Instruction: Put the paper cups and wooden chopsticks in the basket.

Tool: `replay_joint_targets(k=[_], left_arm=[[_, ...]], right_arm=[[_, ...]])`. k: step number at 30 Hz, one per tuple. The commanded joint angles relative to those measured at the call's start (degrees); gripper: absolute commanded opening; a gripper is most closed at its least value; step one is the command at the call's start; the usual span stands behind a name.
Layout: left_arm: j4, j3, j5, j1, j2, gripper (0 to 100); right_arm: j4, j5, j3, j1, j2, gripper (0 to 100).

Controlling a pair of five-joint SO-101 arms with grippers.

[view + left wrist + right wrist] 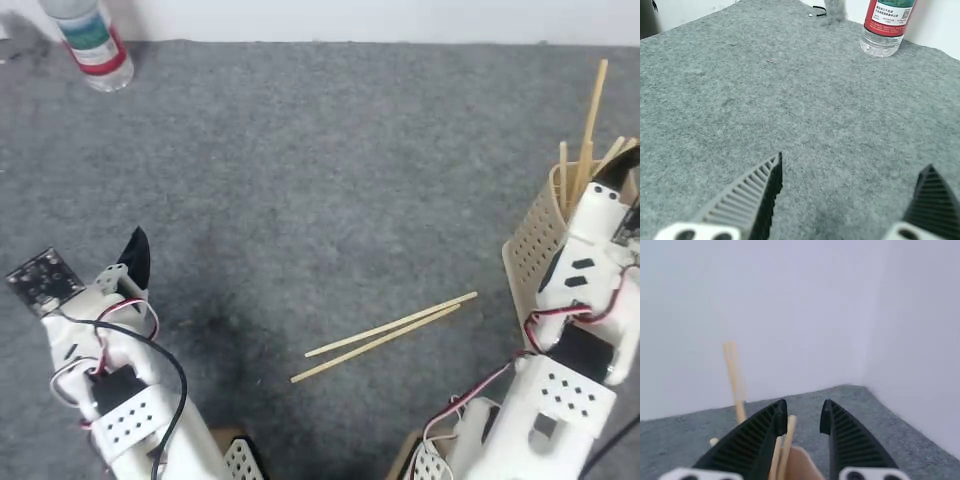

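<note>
Two wooden chopsticks (385, 335) lie side by side on the grey mat, between the two arms. At the right edge stands the beige perforated basket (535, 255) with several chopsticks (590, 125) upright in it. My right gripper (615, 170) hangs over the basket. In the right wrist view that gripper (802, 412) is slightly open, with nothing between its tips. Two chopsticks (782, 450) stand just past one finger, and another chopstick (735, 377) rises farther off. My left gripper (852, 170) is open above bare mat at the near left (135, 255).
A clear water bottle (90, 40) with a red and green label stands at the far left of the mat, and also in the left wrist view (887, 25). A white wall runs behind the mat. Open grey mat lies between the arms.
</note>
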Motion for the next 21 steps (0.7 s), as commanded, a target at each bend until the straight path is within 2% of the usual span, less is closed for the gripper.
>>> replay_joint_targets(k=[1,8,13,18,21], left_arm=[[0.0,-1.89,-0.53,0.35,-0.7,39],[0.0,-1.89,-0.53,0.35,-0.7,39],[0.0,-1.89,-0.53,0.35,-0.7,39],[0.0,-1.89,-0.53,0.35,-0.7,39],[0.0,-1.89,-0.53,0.35,-0.7,39]], right_arm=[[12.0,0.88,-9.76,-4.44,0.22,12.3],[38.81,16.09,-23.38,-28.18,0.22,12.3],[54.55,23.65,-25.85,-43.03,0.4,12.7],[62.29,27.96,-24.09,-46.2,5.67,12.8],[68.44,35.08,-23.47,-46.73,10.51,12.8]])
